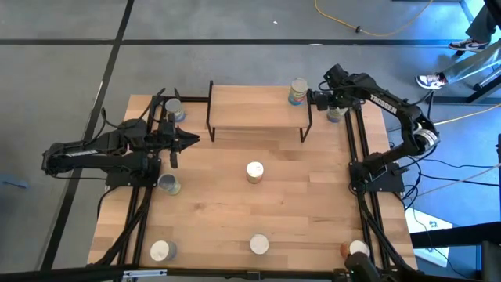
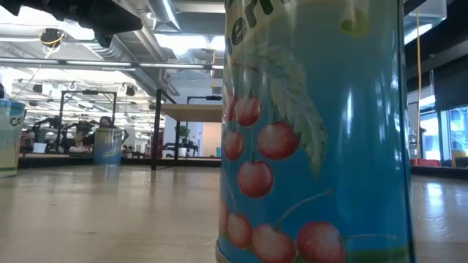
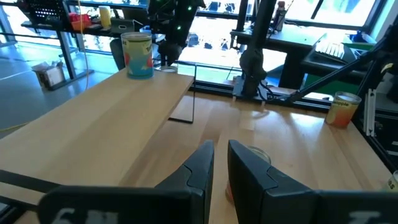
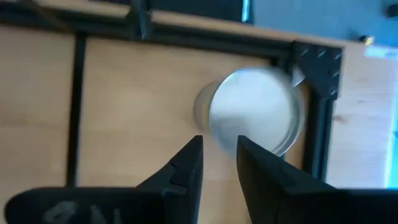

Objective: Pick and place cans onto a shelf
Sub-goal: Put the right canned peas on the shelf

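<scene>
Eight cans are counted on the table [image 1: 235, 204]. One can stands on the shelf [image 1: 258, 106] at its right end: the shelf can [image 1: 297, 92]. The other seven are on the table. One sits in the far left corner, one near the left edge, one at the centre and three along the near edge. The seventh, the target can [image 1: 337, 116], is at the far right corner, just beside the shelf's right legs.

My right gripper [image 1: 315, 98] hangs over that corner, pointing down. Its fingers stand a narrow gap apart and hold nothing. The target can's pale round lid lies just beyond the fingertips and is not between them. My left gripper [image 1: 188, 139] waits near the left edge by the shelf's left end, also with a slim gap and empty.

Handling assessment: the cans look like rigid metal, so they should take a firm squeeze without denting easily. Whether they are full or empty cannot be told, so weight is unknown. The cherry-label can [image 2: 314, 146], close to the low camera, has a glossy wrap, so I judge the walls slippery. The best hold is across the side wall at mid-height, fingers either side of the round body. The lid rim is not a good place to grip. The present gap looks narrower than the lid, so it may need widening before descent. The nearby shelf leg and black rail leave little room.
</scene>
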Robot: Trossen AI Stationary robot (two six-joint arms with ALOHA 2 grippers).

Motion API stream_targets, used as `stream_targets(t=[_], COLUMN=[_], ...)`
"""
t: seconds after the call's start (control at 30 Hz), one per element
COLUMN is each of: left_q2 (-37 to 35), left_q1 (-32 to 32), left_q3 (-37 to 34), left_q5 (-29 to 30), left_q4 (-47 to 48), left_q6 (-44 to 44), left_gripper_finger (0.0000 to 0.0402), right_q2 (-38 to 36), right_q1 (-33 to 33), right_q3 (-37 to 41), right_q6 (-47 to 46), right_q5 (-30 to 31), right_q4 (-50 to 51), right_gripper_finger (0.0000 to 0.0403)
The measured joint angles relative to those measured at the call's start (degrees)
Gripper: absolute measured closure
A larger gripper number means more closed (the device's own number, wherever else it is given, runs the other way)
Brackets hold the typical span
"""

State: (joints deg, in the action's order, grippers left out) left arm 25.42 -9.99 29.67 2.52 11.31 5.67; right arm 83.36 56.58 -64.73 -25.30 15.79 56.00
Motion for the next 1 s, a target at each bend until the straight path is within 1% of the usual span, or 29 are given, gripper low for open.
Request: stream_targets(t=[0.17, 0.53, 0.63, 0.8, 0.9, 1.0], left_q2=[0.0, 0.0, 0.0, 0.0, 0.0, 0.0], left_q1=[0.0, 0.0, 0.0, 0.0, 0.0, 0.0], left_q3=[0.0, 0.0, 0.0, 0.0, 0.0, 0.0], left_q5=[0.0, 0.0, 0.0, 0.0, 0.0, 0.0], left_q4=[0.0, 0.0, -0.1, -0.1, -0.1, -0.4], left_q6=[0.0, -0.1, -0.1, -0.1, -0.1, -0.1], left_gripper_finger=[0.036, 0.036, 0.036, 0.036, 0.036, 0.036], right_q2=[1.4, 7.3, 8.5, 9.6, 9.6, 9.7], right_q1=[0.6, 1.1, 1.1, 1.1, 1.2, 1.2], right_q3=[0.0, -0.1, -0.3, -0.4, -0.4, -0.3], right_q6=[0.1, 0.3, 0.3, 1.7, 1.8, 1.9], right_q5=[-2.8, -1.4, 0.5, 0.8, 0.7, 0.7], right_q4=[0.3, 0.2, -0.2, -0.4, -0.3, -0.3], right_gripper_finger=[0.0305, 0.0305, 0.0305, 0.0306, 0.0323, 0.0363])
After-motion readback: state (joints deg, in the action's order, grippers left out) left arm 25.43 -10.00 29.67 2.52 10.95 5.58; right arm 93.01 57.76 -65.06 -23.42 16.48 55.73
